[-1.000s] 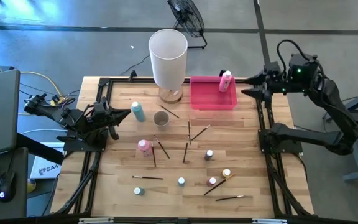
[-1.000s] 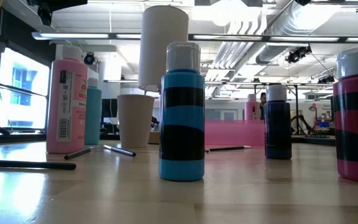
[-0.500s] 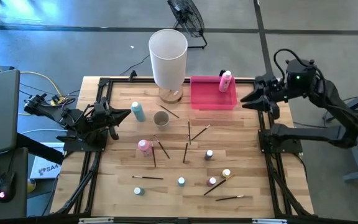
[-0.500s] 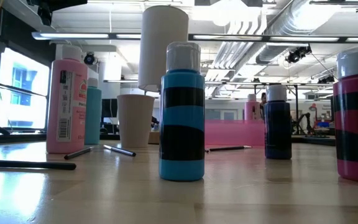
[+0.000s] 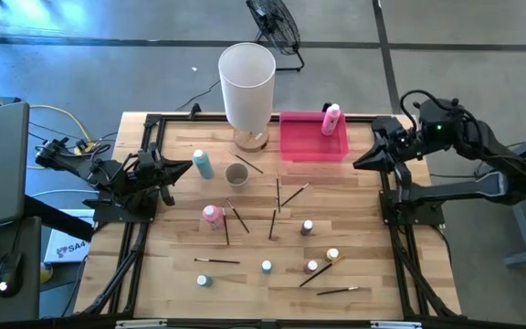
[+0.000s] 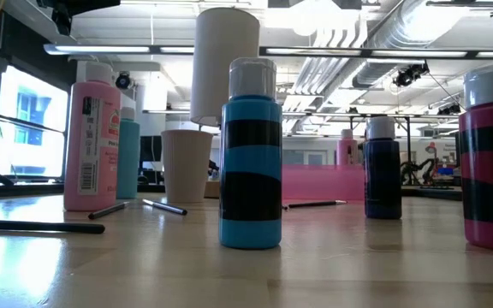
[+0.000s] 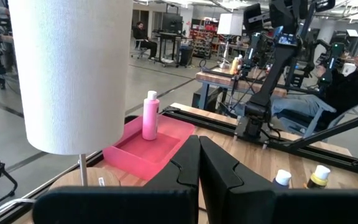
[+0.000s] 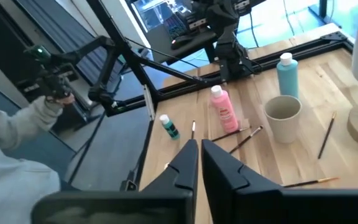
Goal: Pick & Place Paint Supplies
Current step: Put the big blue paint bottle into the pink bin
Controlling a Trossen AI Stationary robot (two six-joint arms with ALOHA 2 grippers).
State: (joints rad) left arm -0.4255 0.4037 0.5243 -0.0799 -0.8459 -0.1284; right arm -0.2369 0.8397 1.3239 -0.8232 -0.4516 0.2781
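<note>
The left gripper waits at the left edge of the surface, its fingers pressed together on nothing, with the teal bottle just beside its tip and the pink bottle a little farther in; by my judgement this arm is the nearer one for both. Across the middle lie the brushes, about nine as far as I can count, mostly with their long axes running toward and away from the tray, and a paper cup stands beside the white cylinder. Five tiny bottles sit toward the front, the nearest to the right arm being the dark one. A second pink bottle already stands in the tray's right corner. The right gripper hovers at the right edge, empty and clenched, with the loose supplies lying to its left and forward.
</note>
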